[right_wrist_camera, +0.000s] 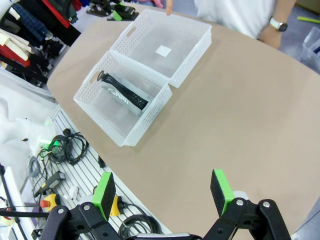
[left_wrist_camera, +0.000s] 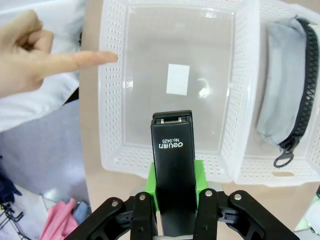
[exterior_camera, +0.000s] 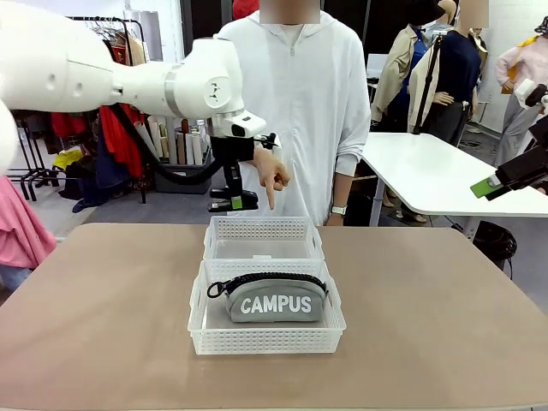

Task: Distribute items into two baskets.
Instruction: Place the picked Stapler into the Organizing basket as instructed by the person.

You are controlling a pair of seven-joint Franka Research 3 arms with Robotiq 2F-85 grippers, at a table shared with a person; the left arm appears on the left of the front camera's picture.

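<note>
Left gripper (left_wrist_camera: pixel 174 197) clamped on black stapler (left_wrist_camera: pixel 172 165), poised above empty far basket (left_wrist_camera: pixel 112 150). Person's finger (left_wrist_camera: pixel 92 60) points there (probably drop target). Lower centred, then release. Pouch (exterior_camera: pixel 276 301) already in near basket (exterior_camera: pixel 265 338). Right gripper (right_wrist_camera: pixel 162 192) spread wide, idle.

A clothes rack (exterior_camera: pixel 103 51) with hanging garments fills the upper left; a white table (exterior_camera: pixel 428 171) stands at right, over grey floor (exterior_camera: pixel 111 205).
</note>
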